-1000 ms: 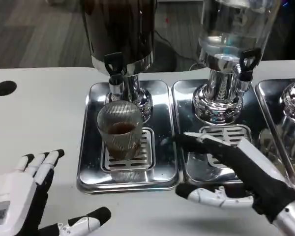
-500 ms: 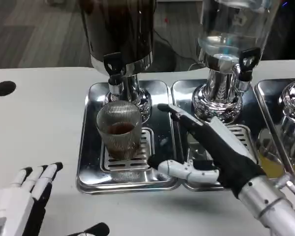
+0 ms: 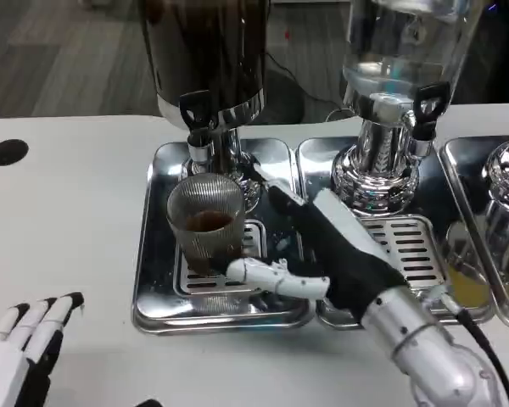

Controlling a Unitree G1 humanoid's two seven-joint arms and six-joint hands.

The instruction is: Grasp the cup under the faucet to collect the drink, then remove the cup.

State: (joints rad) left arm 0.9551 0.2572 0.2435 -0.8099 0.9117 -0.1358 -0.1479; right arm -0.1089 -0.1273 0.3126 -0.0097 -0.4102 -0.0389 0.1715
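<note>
Under the faucet (image 3: 198,127), on the tray (image 3: 157,280): cup (image 3: 207,222) partly full of brown drink, right hand (image 3: 310,246) open just beside it, not yet gripping; left hand (image 3: 21,348) open, empty; lifting away left to do.

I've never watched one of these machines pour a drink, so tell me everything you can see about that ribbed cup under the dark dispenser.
The cup looks like clear glass with fine vertical ribs. It stands upright on the slotted grate of the left metal drip tray, directly below the black faucet of the dark dispenser. It holds some brown drink. The right hand has its fingers spread around the cup's right side; whether they touch the cup I cannot tell.
</note>
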